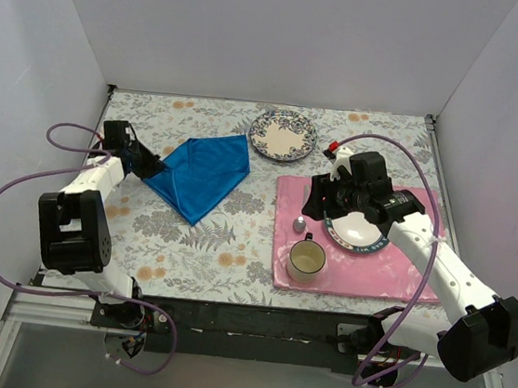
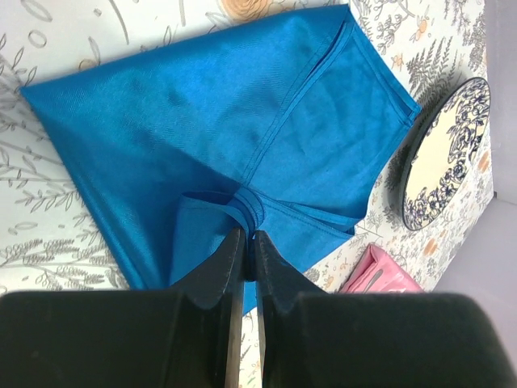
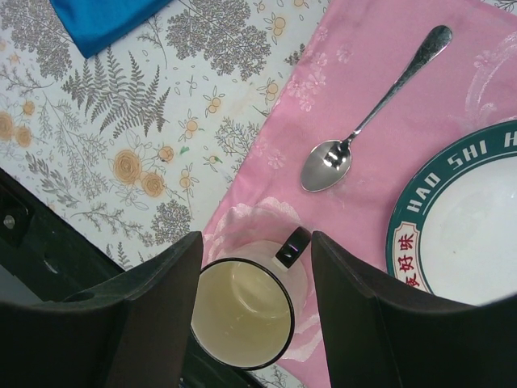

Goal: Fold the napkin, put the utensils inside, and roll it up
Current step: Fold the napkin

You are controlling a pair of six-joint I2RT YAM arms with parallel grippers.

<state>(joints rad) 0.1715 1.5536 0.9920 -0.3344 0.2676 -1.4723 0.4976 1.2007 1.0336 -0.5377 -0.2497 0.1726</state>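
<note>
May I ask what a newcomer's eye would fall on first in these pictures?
The blue napkin lies partly folded left of centre, a fold pinched by the left gripper. At right, a pink placemat holds a spoon, mug and green-rimmed plate beneath the open right gripper.

I see a plain bright blue napkin (image 1: 200,176). The tablecloth (image 1: 198,239) is white with grey ferns and orange flowers. The placemat (image 1: 390,275) is pink. The spoon (image 3: 380,103) is shiny silver. The far plate (image 1: 282,135) has blue flowers. The near plate (image 1: 356,231) is white with a green rim and red letters. The mug (image 1: 307,258) is cream.
</note>
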